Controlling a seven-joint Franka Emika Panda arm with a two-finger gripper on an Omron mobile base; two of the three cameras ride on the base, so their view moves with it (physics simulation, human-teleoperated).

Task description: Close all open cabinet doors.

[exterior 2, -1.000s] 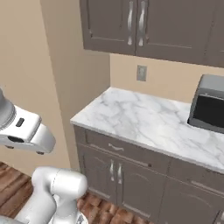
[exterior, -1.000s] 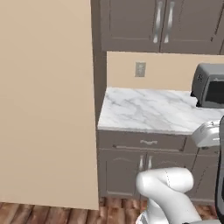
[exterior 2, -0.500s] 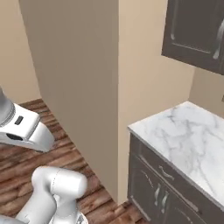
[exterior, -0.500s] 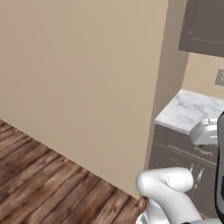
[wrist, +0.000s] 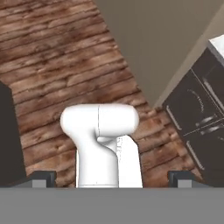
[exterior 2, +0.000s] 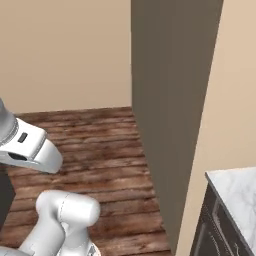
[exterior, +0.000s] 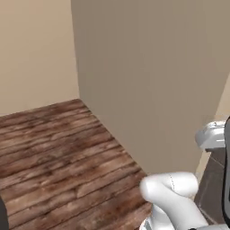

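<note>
The gripper (wrist: 112,177) stands wide open, holding nothing, above the wood floor (wrist: 57,65) (a beige wall (exterior: 152,81) and marble counter (exterior 2: 240,192) stand nearby).

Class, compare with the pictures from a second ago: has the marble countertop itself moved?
No. The whole picture shifted, so the base turned. The marble countertop still adjoins the beige wall, as before.

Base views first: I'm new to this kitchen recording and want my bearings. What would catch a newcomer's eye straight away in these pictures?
A tall beige wall juts into the room and dominates both base views, with dark wood-plank floor spreading beside it. At the lower right of the right base view, a corner of white marble countertop sits on dark lower cabinets, which the hand view also shows at its right.
</note>
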